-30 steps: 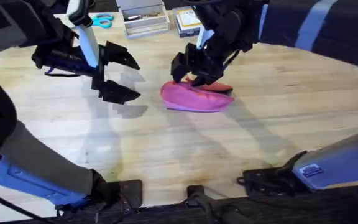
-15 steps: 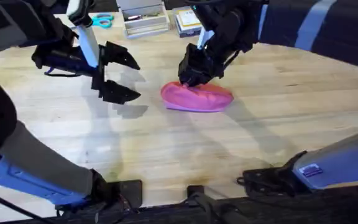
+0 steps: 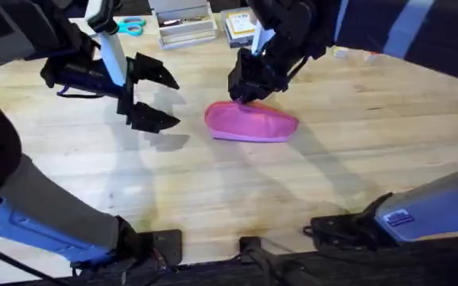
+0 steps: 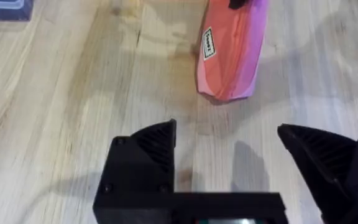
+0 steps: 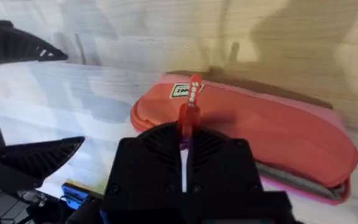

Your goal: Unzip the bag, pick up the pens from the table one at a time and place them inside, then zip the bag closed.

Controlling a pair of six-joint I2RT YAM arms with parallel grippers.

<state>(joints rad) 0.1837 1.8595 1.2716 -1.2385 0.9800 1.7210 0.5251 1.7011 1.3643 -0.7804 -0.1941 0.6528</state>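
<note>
The bag (image 3: 251, 123) is a soft, long pink pouch with an orange-red upper side and a small white label near one end. It lies flat on the table (image 3: 356, 151), a light plank top with visible grain, near its middle.

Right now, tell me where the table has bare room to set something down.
Bare table lies in front of the bag and to its right. Crowded: the far edge, with scissors and boxes.
</note>
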